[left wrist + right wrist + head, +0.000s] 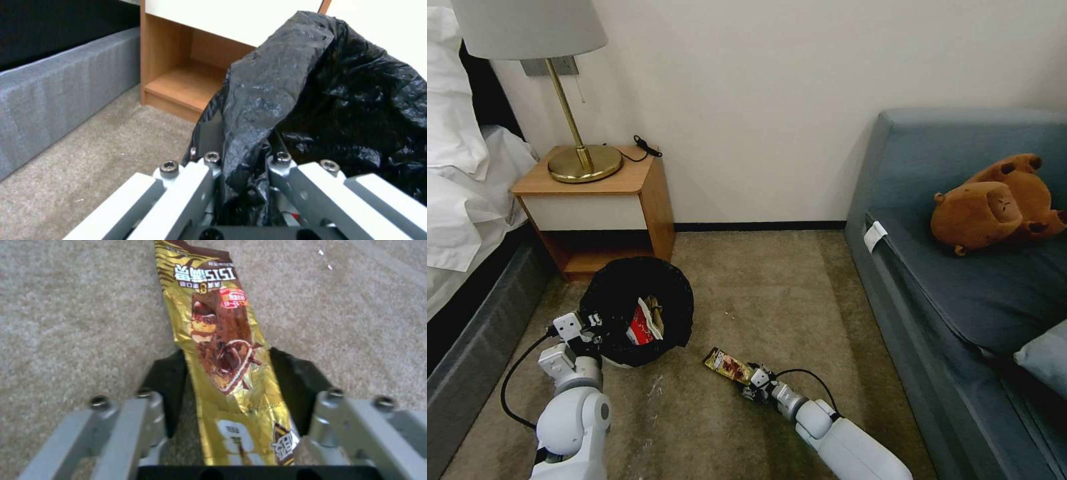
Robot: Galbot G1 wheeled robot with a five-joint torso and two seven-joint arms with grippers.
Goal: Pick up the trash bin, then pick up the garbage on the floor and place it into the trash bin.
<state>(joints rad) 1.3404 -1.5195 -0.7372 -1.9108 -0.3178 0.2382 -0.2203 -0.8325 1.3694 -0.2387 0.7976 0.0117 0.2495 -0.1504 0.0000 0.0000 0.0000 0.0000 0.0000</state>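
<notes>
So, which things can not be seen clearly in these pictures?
- Head view: the trash bin holds a red-and-white packet and a tan piece; the black bag's folds hide anything deeper.
- Left wrist view: the bag covers the bin's rim where the left gripper clamps it.
- Right wrist view: the snack wrapper lies between the right gripper's fingers; whether they touch it is unclear.
- Head view: small white specks on the carpet are too small to identify.

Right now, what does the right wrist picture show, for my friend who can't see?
A gold snack wrapper lies flat on beige carpet, between the open fingers of the right gripper.
</notes>
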